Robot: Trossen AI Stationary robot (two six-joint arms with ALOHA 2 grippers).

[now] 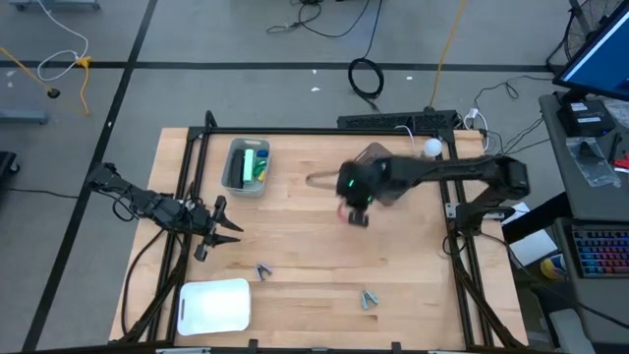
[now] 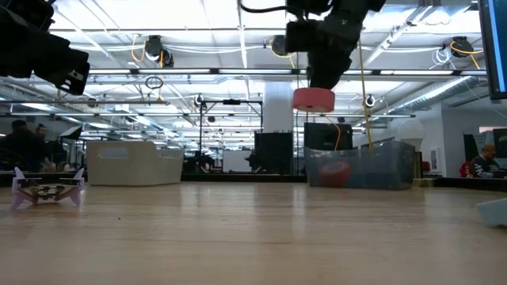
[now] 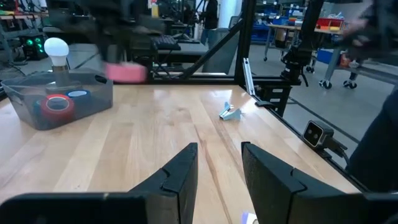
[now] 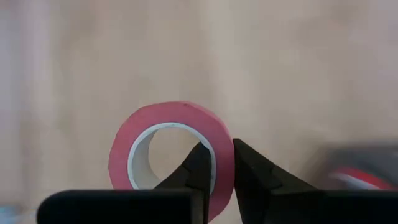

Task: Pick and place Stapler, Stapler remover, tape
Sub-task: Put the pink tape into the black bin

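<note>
My right gripper (image 1: pixel 354 209) hangs over the middle of the table, shut on a red roll of tape (image 4: pixel 171 155) with a white core. In the low view the roll (image 2: pixel 313 99) is well above the wood. Behind it stands a clear bin (image 3: pixel 56 102) holding another red roll (image 3: pixel 57 103) and a blue roll (image 3: pixel 78 94). One staple remover (image 1: pixel 263 269) lies near the table's front left and a second (image 1: pixel 369 298) at the front middle. A green stapler (image 1: pixel 256 162) lies in a second clear bin (image 1: pixel 246 167). My left gripper (image 3: pixel 217 168) waits open at the left edge, pointing level. My right gripper pinches the ring wall of the red roll (image 4: pixel 224 163) between its two fingers, one finger (image 4: pixel 193 168) inside the core and one outside. The fingers slant down from the table's right. The roll hangs below the fingertips, lifted clear of the table.
A white flat tray (image 1: pixel 214 305) lies at the front left corner. A light bulb (image 1: pixel 432 147) stands at the back right beside the tape bin. Black frame posts run along the table's sides. Bare wood stretches between the bins and the front edge.
</note>
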